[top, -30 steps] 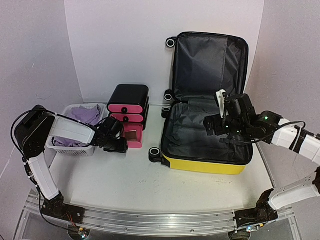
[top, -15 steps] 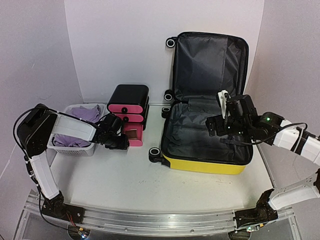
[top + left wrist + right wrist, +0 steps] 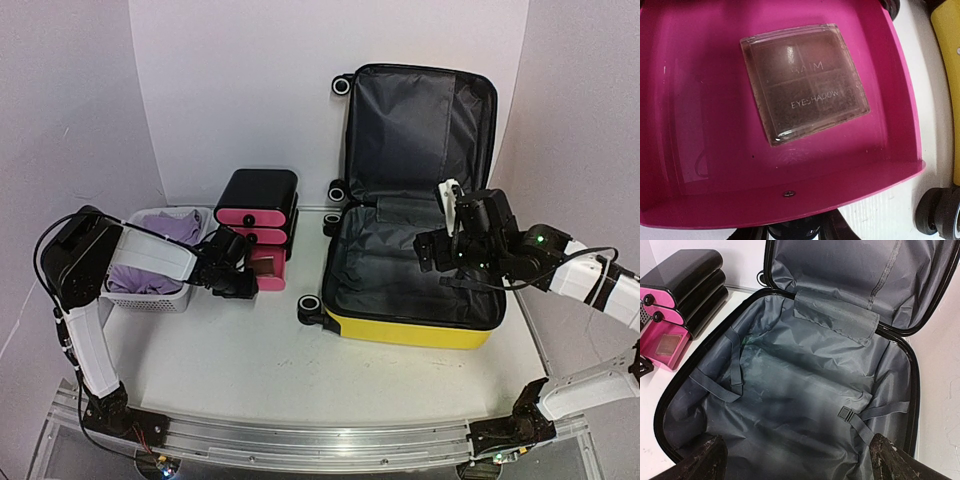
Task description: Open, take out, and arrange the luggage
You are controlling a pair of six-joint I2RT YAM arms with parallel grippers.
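Note:
The yellow suitcase (image 3: 410,328) lies open at the right, its lid upright against the back wall. Its dark grey lining (image 3: 790,390) looks empty, with loose straps and a buckle (image 3: 846,413). My right gripper (image 3: 440,250) hovers open and empty above the lining, and it also shows in the right wrist view (image 3: 797,452). My left gripper (image 3: 238,285) is shut on the knob (image 3: 800,231) of the pulled-out bottom pink drawer (image 3: 690,125). An eyeshadow palette (image 3: 805,82) lies in that drawer.
The black-and-pink drawer box (image 3: 258,205) stands left of the suitcase. A white mesh basket (image 3: 150,295) with purple clothes (image 3: 170,228) sits at the far left. A suitcase wheel (image 3: 940,215) is close to the drawer's right corner.
My left gripper has moved slightly right and back toward the drawer box with the drawer. My right gripper has drifted a little to the right over the suitcase.

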